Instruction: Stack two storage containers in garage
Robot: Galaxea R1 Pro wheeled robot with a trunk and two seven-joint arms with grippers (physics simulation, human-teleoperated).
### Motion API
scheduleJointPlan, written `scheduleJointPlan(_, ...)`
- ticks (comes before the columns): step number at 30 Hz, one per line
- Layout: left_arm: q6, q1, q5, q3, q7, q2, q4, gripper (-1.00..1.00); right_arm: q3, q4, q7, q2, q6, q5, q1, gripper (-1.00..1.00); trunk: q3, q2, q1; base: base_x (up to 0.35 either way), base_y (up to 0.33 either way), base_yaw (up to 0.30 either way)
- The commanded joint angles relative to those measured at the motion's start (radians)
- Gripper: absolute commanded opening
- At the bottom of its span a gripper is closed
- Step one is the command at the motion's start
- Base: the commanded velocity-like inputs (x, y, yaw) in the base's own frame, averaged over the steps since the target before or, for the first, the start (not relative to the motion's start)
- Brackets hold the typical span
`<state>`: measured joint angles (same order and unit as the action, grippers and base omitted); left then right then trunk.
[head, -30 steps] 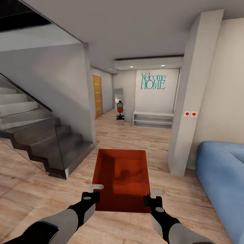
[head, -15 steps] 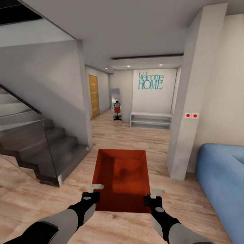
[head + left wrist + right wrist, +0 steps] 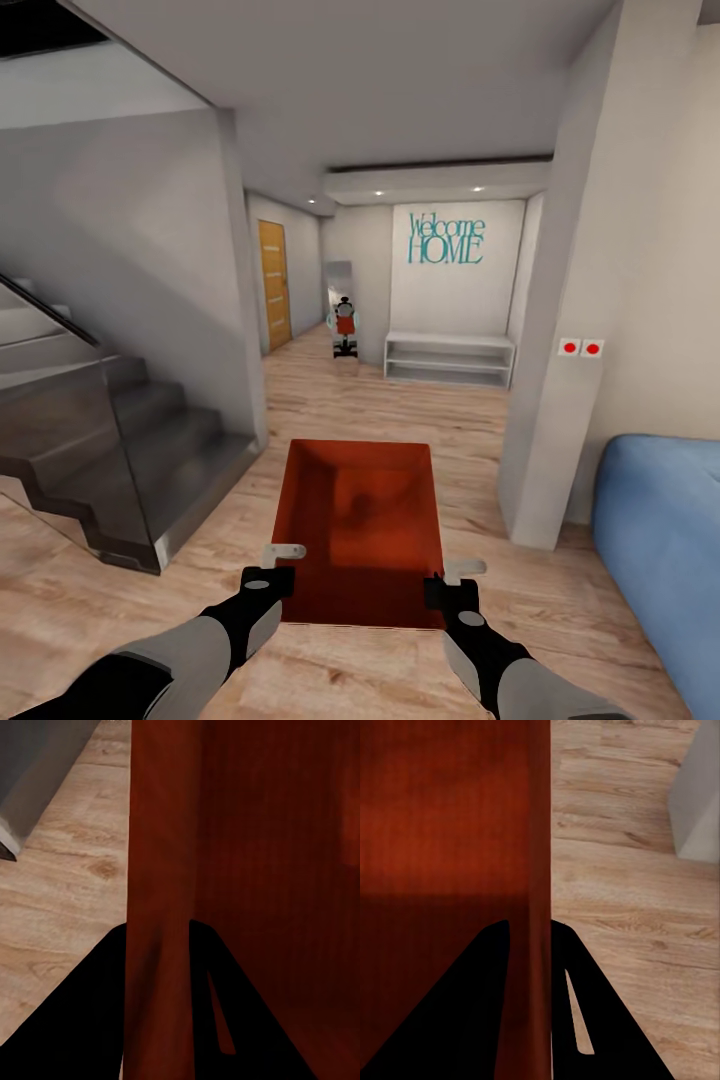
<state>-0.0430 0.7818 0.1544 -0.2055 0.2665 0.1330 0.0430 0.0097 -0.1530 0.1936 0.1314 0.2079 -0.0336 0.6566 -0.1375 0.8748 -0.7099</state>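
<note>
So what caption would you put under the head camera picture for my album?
Robot carries a red-orange storage container with both end effectors, left and right, over wood floor toward the hallway.

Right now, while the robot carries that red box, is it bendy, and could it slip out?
The box probably is stiff: its walls look straight although only the left end effector and right end effector pinch its side walls. It seems light, since it is empty. It might slip, because each wall looks smooth and thin between the fingers.
</note>
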Motion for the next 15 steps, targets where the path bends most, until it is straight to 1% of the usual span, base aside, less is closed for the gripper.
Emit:
scheduleJointPlan(1, -0.005, 0.001, 0.014, 0.023, 0.020, -0.018, -0.003, -1.00, -0.033, -0.023, -0.003, 0.001, 0.021, -0.015, 0.001, -1.00, -0.002, 0.001, -0.001, 0.323, 0.000, 0.000)
scheduleJointPlan(15, -0.005, 0.001, 0.014, 0.023, 0.020, -0.018, -0.003, -1.00, -0.033, -0.023, -0.003, 0.001, 0.021, -0.015, 0.001, -1.00, -0.002, 0.001, -0.001, 0.323, 0.000, 0.000)
